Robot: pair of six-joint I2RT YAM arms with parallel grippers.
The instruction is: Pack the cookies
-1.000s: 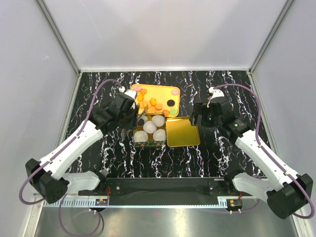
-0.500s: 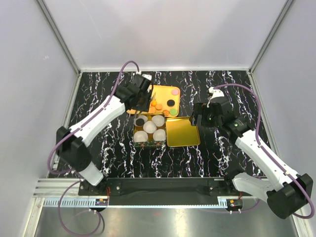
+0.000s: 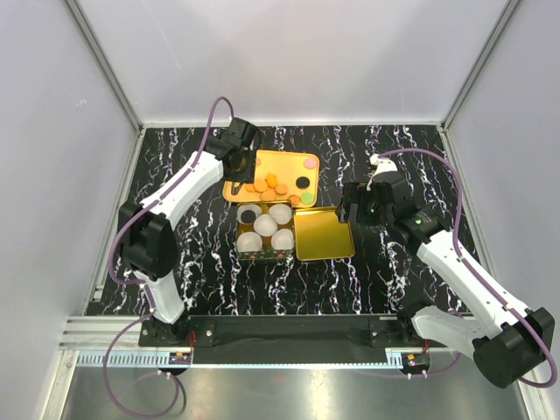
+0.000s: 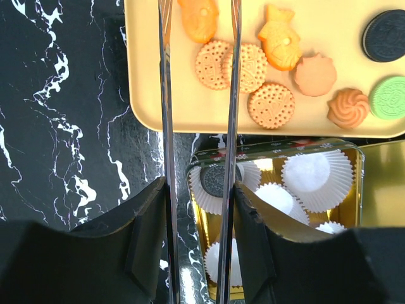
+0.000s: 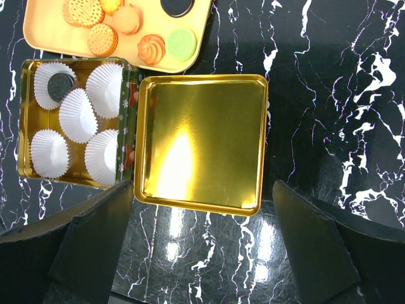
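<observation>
Cookies (image 4: 212, 63) lie on a yellow tray (image 4: 329, 25): orange round and fish-shaped ones, a black one (image 4: 385, 35), a green one (image 4: 387, 96). They also show in the top view (image 3: 271, 185) and in the right wrist view (image 5: 101, 39). One black cookie (image 4: 218, 179) lies in a white paper cup in the gold tin (image 4: 272, 147). My left gripper (image 4: 200, 190) is shut on metal tongs (image 4: 166, 95), whose blades stand apart over the tray's left end; their tips are out of view. My right gripper (image 5: 202, 190) is open and empty above the lid's far right corner.
The tin (image 3: 262, 254) holds several white pleated cups (image 5: 78, 114). Its gold lid (image 5: 201, 139) lies open-side up to the tin's right. The tray (image 3: 284, 160) sits behind both. The table is black marble with white walls around it.
My left arm has swung from over the tin to the tray's left end. The black cookie now shows in the tin's far-left cup. The right arm has not moved.
</observation>
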